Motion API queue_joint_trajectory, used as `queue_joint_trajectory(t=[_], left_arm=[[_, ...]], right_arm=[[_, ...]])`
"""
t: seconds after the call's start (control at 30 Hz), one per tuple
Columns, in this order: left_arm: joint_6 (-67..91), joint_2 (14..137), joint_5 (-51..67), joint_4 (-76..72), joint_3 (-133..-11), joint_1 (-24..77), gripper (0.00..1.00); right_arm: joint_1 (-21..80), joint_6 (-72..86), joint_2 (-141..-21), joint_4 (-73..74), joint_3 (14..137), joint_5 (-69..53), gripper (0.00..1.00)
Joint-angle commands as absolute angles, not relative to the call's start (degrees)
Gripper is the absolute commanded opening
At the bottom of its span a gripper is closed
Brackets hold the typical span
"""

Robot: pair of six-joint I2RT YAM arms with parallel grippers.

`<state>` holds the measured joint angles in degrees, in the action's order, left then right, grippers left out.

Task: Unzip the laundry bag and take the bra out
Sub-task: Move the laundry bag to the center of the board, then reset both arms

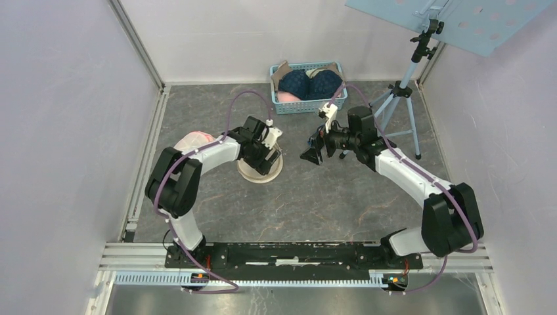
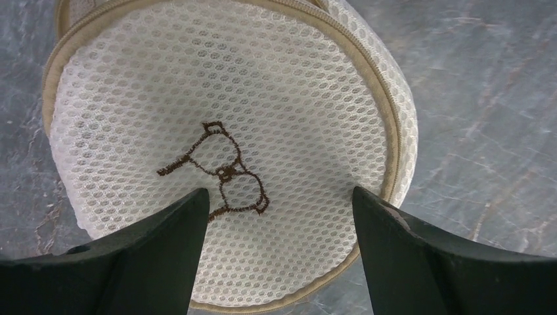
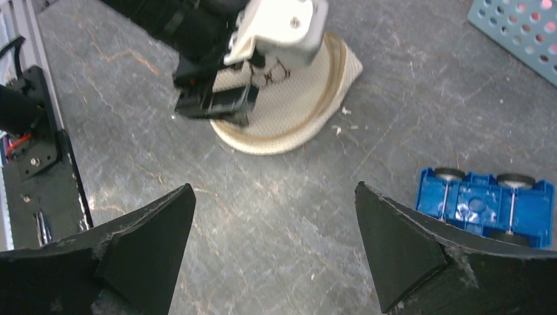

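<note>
L pincer spread over laundry bag; contents hid behind mesh.

A robotics lab test cell: plain white walls box in a grey desk, edged with aluminium rails, a tripod standing by.

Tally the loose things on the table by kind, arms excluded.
Mesh laundry bag: 1
Light-blue basket: 1 (garments inside not counted)
Blue toy car: 1
Tripod: 1
Pinkish item, kind unclear: 1
Total: 5
</note>
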<state>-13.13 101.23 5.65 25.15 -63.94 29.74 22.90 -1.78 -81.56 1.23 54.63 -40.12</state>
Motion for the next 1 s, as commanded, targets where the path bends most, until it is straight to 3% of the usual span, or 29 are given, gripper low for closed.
queue_joint_trajectory(t=[0.0,0.43,0.97], left_arm=[[-14.26,103.27,4.00,24.05,-64.86,24.96,0.85],[-16.35,104.68,4.06,23.27,-69.04,19.49,0.87],[-11.19,86.76,15.61,31.87,-72.57,18.31,0.95]], right_arm=[[21.72,-5.36,-77.92,3.45,51.97,-39.05,0.98],[21.26,-5.03,-76.77,3.36,51.27,-38.24,0.98],[16.07,-12.19,-72.58,12.27,56.69,-36.30,0.98]])
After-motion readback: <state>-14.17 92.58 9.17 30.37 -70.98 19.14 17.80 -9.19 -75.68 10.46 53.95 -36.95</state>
